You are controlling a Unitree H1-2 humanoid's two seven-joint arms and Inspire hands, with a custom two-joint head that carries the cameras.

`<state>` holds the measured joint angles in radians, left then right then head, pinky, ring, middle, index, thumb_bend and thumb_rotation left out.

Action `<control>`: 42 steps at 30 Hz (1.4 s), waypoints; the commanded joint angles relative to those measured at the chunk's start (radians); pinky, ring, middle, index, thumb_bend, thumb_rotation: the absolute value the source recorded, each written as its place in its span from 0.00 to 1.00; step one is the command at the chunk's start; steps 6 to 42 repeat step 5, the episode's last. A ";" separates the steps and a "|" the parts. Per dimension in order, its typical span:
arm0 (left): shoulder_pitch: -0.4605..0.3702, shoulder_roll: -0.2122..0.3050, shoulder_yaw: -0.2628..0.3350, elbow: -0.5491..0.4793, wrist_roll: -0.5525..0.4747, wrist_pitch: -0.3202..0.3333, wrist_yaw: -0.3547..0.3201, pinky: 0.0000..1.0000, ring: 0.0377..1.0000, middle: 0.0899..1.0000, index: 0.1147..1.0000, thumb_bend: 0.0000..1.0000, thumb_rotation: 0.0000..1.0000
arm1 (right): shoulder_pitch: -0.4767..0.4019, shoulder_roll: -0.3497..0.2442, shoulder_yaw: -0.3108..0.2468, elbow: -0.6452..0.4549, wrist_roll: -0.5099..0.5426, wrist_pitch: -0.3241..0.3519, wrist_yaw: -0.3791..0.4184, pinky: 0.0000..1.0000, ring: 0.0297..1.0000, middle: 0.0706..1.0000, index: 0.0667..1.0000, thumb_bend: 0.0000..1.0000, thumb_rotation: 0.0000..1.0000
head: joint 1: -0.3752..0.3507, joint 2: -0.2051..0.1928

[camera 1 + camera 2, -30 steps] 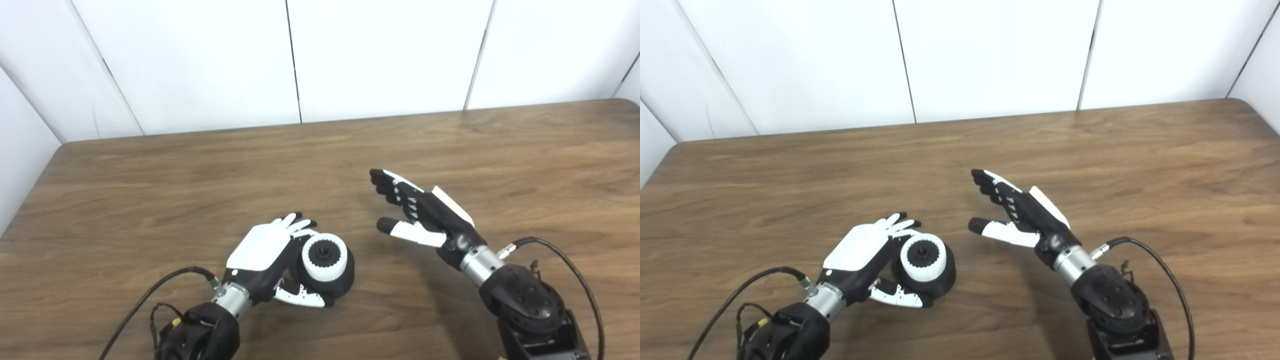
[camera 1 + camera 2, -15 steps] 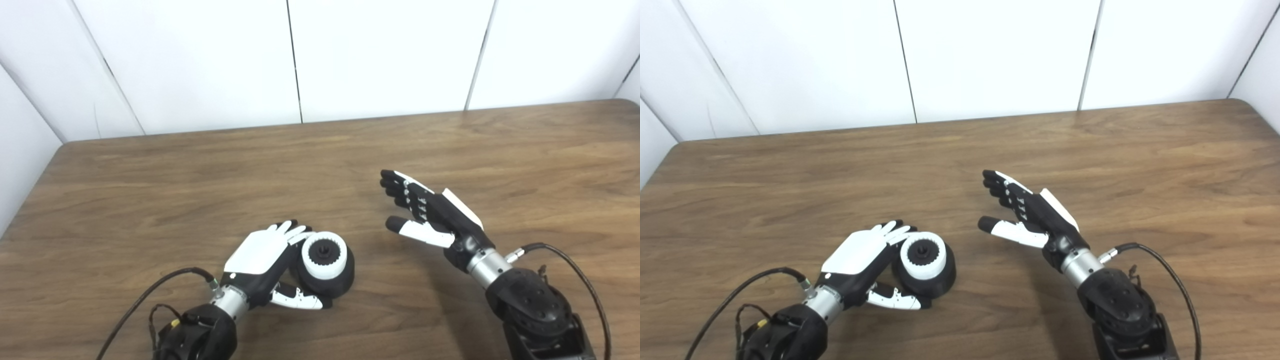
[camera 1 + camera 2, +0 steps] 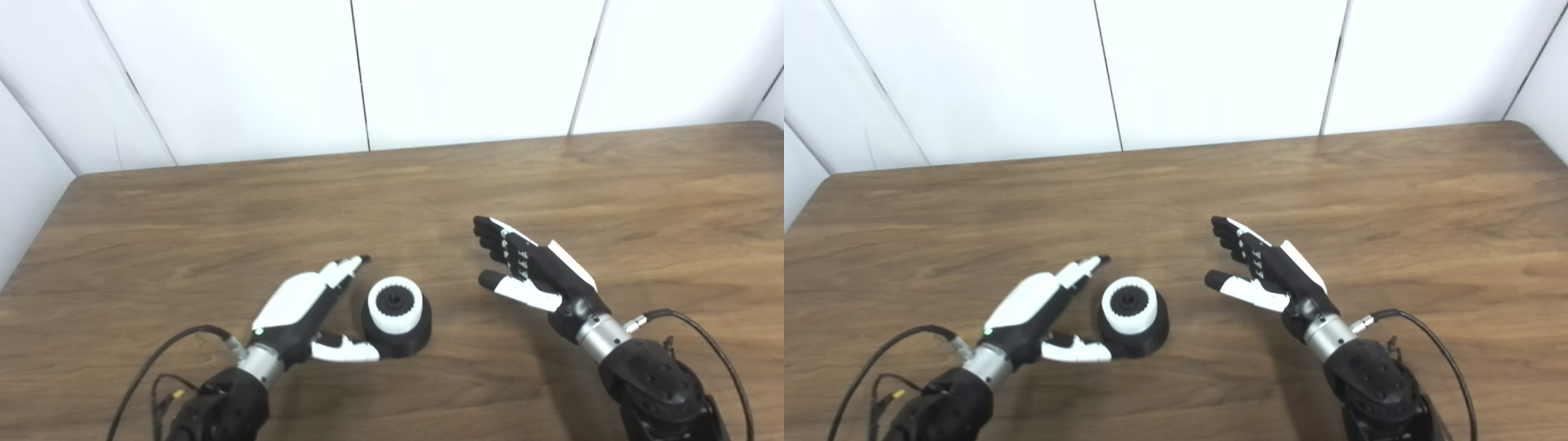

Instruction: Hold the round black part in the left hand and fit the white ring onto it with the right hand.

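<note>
Left hand (image 3: 300, 303) spread, empty, thumb tip near base of round black plastic part (image 3: 397, 327). Toothed white ring (image 3: 395, 303) seated on top, part standing on brown wooden table (image 3: 245, 208). Right hand (image 3: 542, 272) well right, spread, empty.

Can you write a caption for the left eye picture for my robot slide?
White ring sits on the round black part on the table, between open left hand and right hand.
</note>
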<state>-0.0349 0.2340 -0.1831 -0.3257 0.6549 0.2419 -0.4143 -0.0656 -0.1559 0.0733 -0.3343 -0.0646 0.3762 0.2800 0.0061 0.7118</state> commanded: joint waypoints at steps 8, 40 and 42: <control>0.030 -0.018 0.092 -0.005 -0.167 0.028 0.058 0.89 0.97 0.99 1.00 1.00 0.63 | -0.004 0.004 -0.009 -0.029 0.026 -0.041 -0.027 0.93 0.93 0.91 0.90 0.97 0.62 | -0.002 -0.004; 0.030 -0.018 0.092 -0.005 -0.167 0.028 0.058 0.89 0.97 0.99 1.00 1.00 0.63 | -0.004 0.004 -0.009 -0.029 0.026 -0.041 -0.027 0.93 0.93 0.91 0.90 0.97 0.62 | -0.002 -0.004; 0.030 -0.018 0.092 -0.005 -0.167 0.028 0.058 0.89 0.97 0.99 1.00 1.00 0.63 | -0.004 0.004 -0.009 -0.029 0.026 -0.041 -0.027 0.93 0.93 0.91 0.90 0.97 0.62 | -0.002 -0.004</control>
